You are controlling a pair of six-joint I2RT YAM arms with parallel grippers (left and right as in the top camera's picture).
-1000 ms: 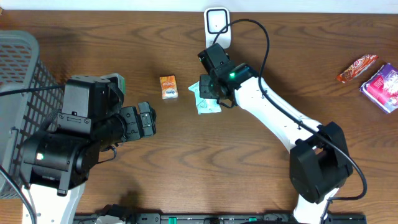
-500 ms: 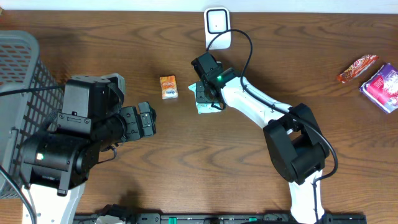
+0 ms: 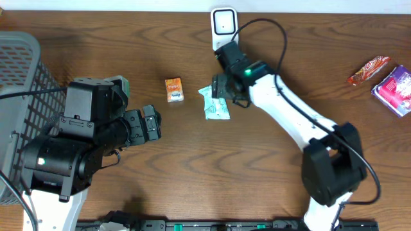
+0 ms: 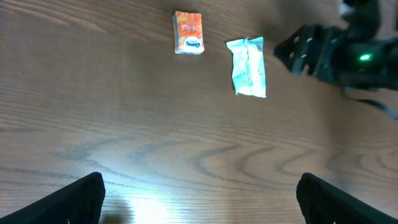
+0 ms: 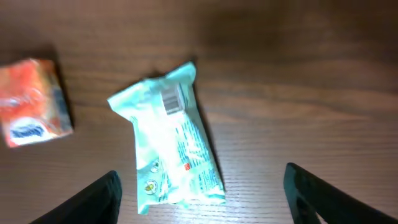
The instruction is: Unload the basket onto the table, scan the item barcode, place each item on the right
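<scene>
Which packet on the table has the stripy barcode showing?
The pale teal packet beside the orange box: its barcode faces up near one end. The orange box shows no barcode.

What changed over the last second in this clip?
The right end effector was closed down at the teal packet. It has since opened, let go and pulled back toward the scanner. The packet now lies free, barcode up. The left end effector, orange box and basket stayed put.
</scene>
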